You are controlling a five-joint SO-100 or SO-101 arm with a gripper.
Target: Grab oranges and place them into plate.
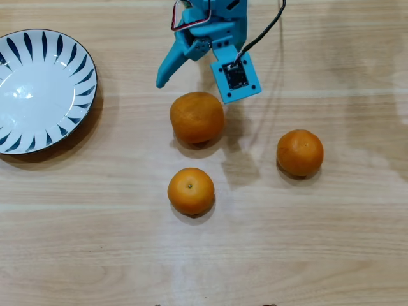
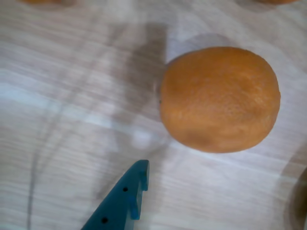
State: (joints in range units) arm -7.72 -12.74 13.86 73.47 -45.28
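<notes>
Oranges lie on the wooden table (image 1: 331, 255), all three outside the plate (image 1: 19, 89). The largest orange (image 1: 197, 116) sits just past the tip of the blue finger (image 1: 163, 80) in the overhead view, slightly to that finger's right. A second orange (image 1: 190, 190) lies farther out beyond it, and a third orange (image 1: 299, 152) is well off to the right. The plate is empty and well to the left of the finger.

The gripper (image 1: 191, 73) looks spread, one finger angled out to the left. The other finger is hidden under the wrist camera block (image 1: 235, 76), so I cannot tell the gap for certain.

In the wrist view the largest orange (image 2: 219, 99) lies right of the one visible fingertip (image 2: 136, 179) and clear of it, not between the fingers. Closing from here would probably catch nothing, or the finger could nudge the round fruit and send it rolling.

Only the overhead view shows the plate and all the fruit clearly. The wrist view shows the gap between fingertip and fruit, with slivers of the other oranges at its top edge.
</notes>
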